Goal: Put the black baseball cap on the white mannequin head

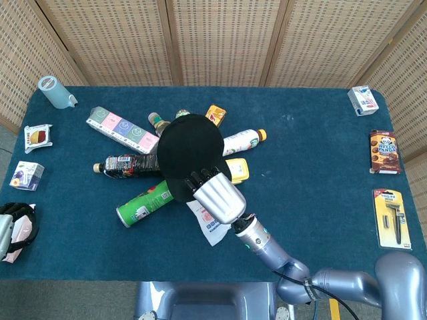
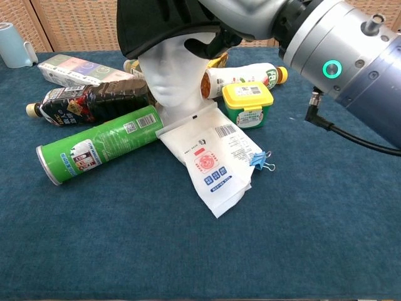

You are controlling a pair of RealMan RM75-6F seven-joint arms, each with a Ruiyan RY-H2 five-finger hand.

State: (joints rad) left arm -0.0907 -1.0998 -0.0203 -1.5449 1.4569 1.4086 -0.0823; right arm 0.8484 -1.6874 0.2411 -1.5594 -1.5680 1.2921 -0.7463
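The black baseball cap (image 1: 190, 150) sits over the top of the white mannequin head (image 2: 169, 72), which stands upright mid-table. In the chest view the cap (image 2: 156, 25) covers the forehead, brim to the front, tilted up at its right side. My right hand (image 1: 217, 193) is opening to let go of the cap at its near edge; in the chest view this hand (image 2: 235, 15) is at the top, beside the head's right side. My left hand (image 1: 13, 230) lies at the table's near left edge, away from the cap; how its fingers lie is unclear.
Around the head lie a green can (image 2: 94, 144), a dark bottle (image 2: 88, 100), a white pouch (image 2: 213, 160), a yellow-lidded tub (image 2: 249, 103) and a white bottle (image 1: 243, 141). A blue cup (image 1: 55, 91) stands back left; small packs (image 1: 385, 152) line the right edge.
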